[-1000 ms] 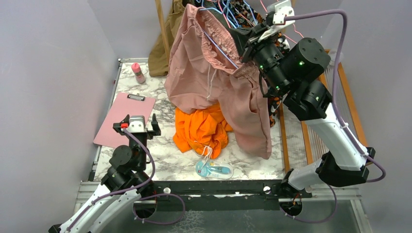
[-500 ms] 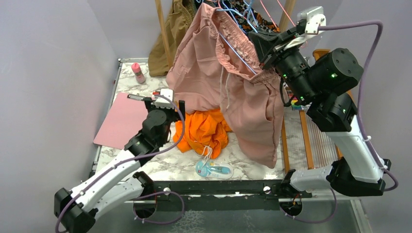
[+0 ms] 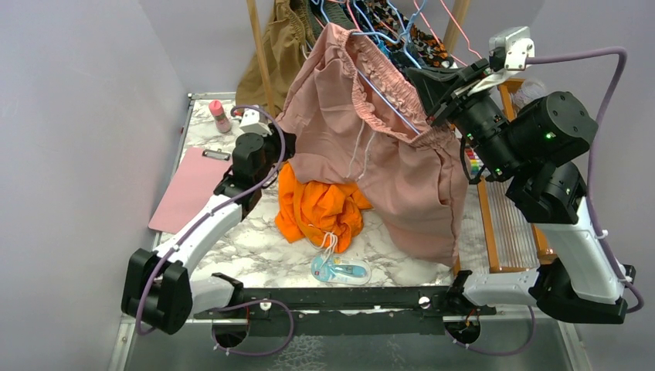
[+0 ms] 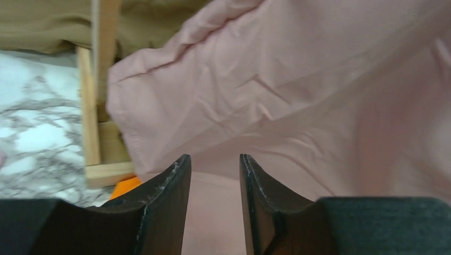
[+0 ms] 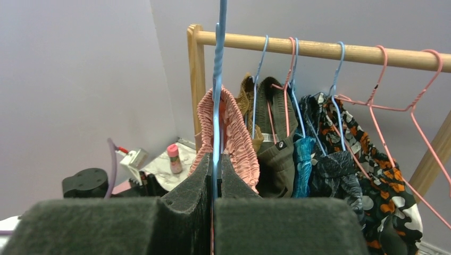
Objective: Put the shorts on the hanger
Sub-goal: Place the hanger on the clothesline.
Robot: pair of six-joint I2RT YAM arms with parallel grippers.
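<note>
The shorts [image 3: 363, 147], dusty pink, baggy and softly creased, are hanging in the upper middle of the top view. Their gathered elastic waistband is draping over the hanger [image 3: 384, 98], a thin light blue wire crossing the waistband on a slant. A white drawstring is dangling down the front, and one leg is drooping toward the marble-patterned table [image 3: 255, 247].

The right gripper [image 3: 434, 94] is reaching in from the upper right. In its wrist view its black padded fingers are pressing flat together at [image 5: 214, 159], clenching the blue wire, with the ruffled waistband rising just behind.

The left gripper [image 3: 279, 147] is sitting at the left edge of the shorts. In its wrist view, at [image 4: 215, 159], its jaws are standing a little apart with pink cloth filling the gap. They are not yet pinching it.

Below the shorts, bright orange shorts [image 3: 320, 205] are lying crumpled on the table. A flat pink clipboard [image 3: 189, 189] is lying at the left. A round wooden rail [image 5: 330, 50] is carrying more wire hangers and garments.
</note>
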